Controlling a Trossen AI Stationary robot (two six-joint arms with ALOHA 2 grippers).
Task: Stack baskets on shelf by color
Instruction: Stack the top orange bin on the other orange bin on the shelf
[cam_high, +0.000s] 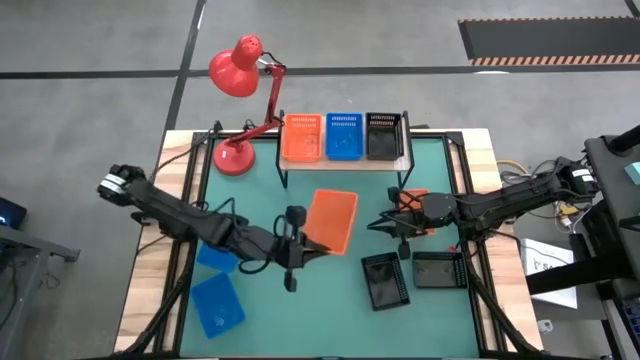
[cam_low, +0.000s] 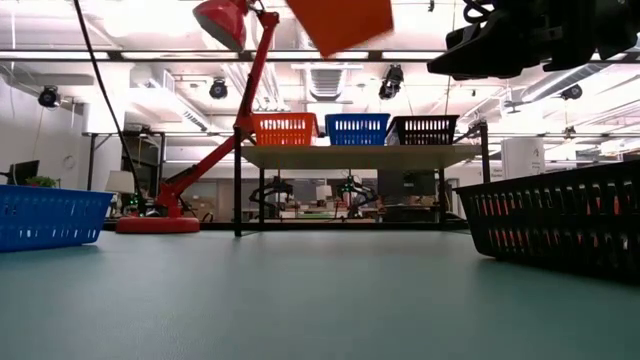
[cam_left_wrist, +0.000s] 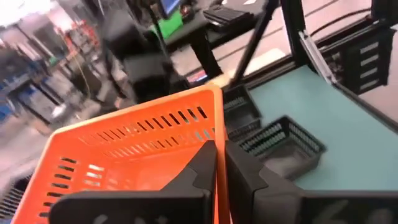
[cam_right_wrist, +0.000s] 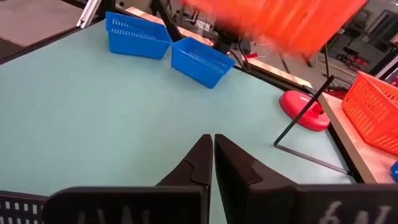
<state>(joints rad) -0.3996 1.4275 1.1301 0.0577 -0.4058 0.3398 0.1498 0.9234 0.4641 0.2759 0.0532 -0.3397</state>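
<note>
My left gripper (cam_high: 298, 236) is shut on an orange-red basket (cam_high: 333, 220) and holds it in the air over the table's middle; the low view shows that basket (cam_low: 340, 20) high up. My right gripper (cam_high: 390, 222) hovers to the right of it, shut and empty (cam_right_wrist: 213, 155). The shelf (cam_high: 345, 162) at the far edge carries one orange-red (cam_high: 303, 138), one blue (cam_high: 343, 137) and one black basket (cam_high: 384, 136) side by side. Another orange-red basket (cam_high: 414, 196) lies partly hidden under the right arm. Two blue baskets (cam_high: 218, 305) and two black ones (cam_high: 385, 280) rest on the table. My left gripper pinches a side wall of the orange-red basket near a corner (cam_left_wrist: 217, 118), one finger (cam_left_wrist: 202, 165) inside the basket and the other outside. The fingers come at it roughly level from the table's left. The basket is lifted clear of the table and tilted.
A red desk lamp (cam_high: 237, 110) stands at the far left corner, its arm reaching to the shelf's left end. The blue baskets (cam_high: 215, 256) sit near left, the black ones (cam_high: 440, 268) near right. Green tabletop (cam_high: 320, 310) lies bare between them.
</note>
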